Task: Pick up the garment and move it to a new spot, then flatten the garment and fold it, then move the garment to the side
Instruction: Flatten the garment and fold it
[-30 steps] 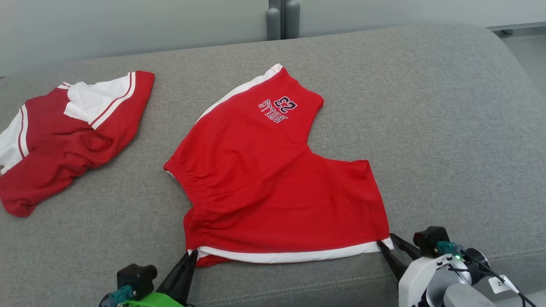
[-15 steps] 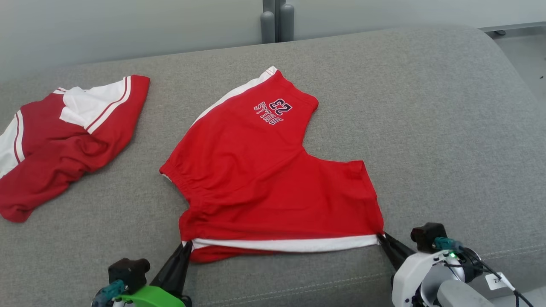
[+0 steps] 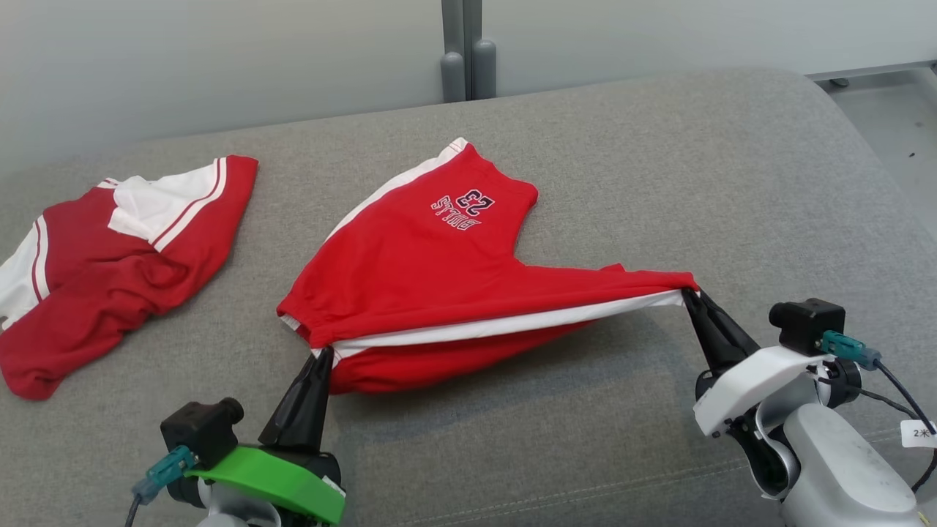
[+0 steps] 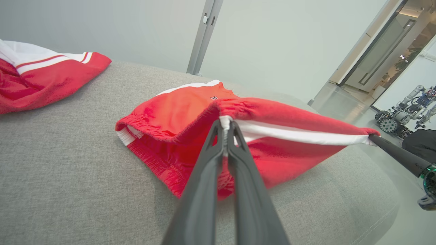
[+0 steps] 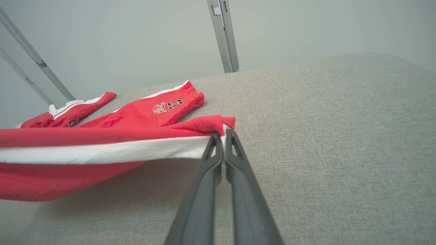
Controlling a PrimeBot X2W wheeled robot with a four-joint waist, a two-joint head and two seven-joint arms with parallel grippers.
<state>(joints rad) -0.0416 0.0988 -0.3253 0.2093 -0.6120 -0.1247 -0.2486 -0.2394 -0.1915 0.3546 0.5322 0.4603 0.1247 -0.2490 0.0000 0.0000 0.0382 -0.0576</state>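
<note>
The jersey (image 3: 110,249) runs off the head view's left edge, and the left gripper (image 3: 324,356) loses its base at the bottom edge. A tag (image 3: 919,433) is cropped at the right edge, its print cut short. From the left wrist, the print on the shorts (image 4: 184,105) is too small to read, and the right gripper (image 4: 371,137) is cut by the right edge. From the right wrist, the shorts run off the left edge.

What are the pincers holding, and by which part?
The red shorts, by their white-striped edge: left pincer at the waistband corner, right pincer at the leg-hem corner.
</note>
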